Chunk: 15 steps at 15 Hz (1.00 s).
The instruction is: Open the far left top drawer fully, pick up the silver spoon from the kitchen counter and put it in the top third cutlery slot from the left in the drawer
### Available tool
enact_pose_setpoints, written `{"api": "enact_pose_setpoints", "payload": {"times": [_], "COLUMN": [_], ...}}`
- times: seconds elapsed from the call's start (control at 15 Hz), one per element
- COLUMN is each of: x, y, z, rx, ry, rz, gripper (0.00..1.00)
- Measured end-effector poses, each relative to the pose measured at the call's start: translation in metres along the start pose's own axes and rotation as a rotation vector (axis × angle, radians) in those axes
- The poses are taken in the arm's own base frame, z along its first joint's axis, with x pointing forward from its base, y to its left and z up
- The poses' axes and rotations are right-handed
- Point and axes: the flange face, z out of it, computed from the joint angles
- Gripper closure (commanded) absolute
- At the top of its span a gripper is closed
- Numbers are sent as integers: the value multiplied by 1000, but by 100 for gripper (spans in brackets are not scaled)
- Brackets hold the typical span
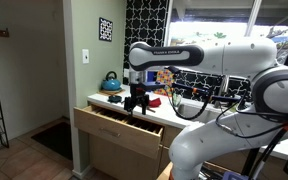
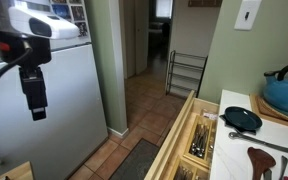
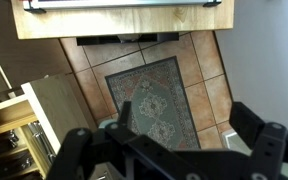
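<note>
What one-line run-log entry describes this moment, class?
drawer: open, cutlery visible | jaws: open, empty | silver spoon: not held, not clearly visible | stage: before pickup

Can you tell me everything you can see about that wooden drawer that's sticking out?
The drawer is wide, shallow and made of light wood, with a plain flat front. It is pulled out from under the white counter. In an exterior view from above, wooden dividers split it into narrow slots holding cutlery. The gripper hangs in front of it, jaws open, holding nothing.
</note>
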Motion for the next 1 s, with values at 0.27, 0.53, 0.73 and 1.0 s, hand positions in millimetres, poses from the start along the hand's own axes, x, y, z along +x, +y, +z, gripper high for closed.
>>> {"api": "enact_pose_setpoints", "payload": {"times": [0.27,0.53,0.73,1.0], "x": [47,112,153,199], "y": [19,34,44,59], "z": [-2,-3,10,34], "rx": [-27,-67,-83,-119], "ry": [15,143,163,181], "rz": [57,99,103,87], "gripper": [0,0,0,0]}}
